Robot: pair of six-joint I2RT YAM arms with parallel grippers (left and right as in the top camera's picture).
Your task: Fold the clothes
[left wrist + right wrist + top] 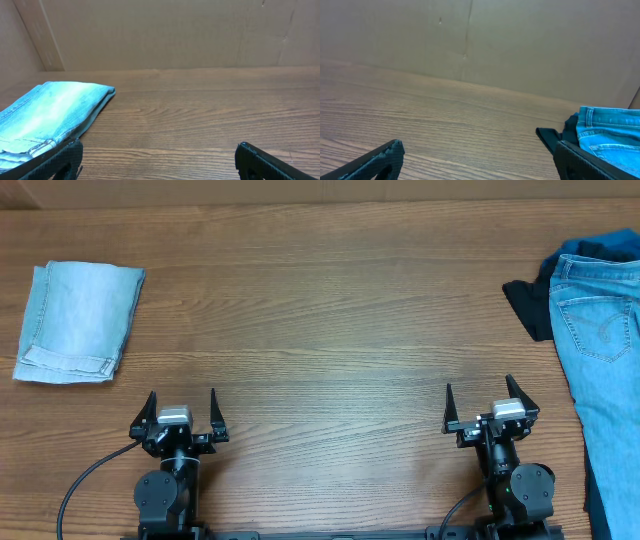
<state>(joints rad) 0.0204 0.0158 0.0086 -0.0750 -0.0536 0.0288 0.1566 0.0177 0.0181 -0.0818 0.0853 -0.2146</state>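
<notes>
The left tool and right tool are held well above the near edge of the surface, pointing away; both are gaping empty. Jeans are lying at its right edge.

Bright, even light from above, faint soft shadows, mild sheen on the table

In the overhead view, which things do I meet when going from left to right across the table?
folded denim → left gripper → right gripper → dark garment → jeans
</notes>
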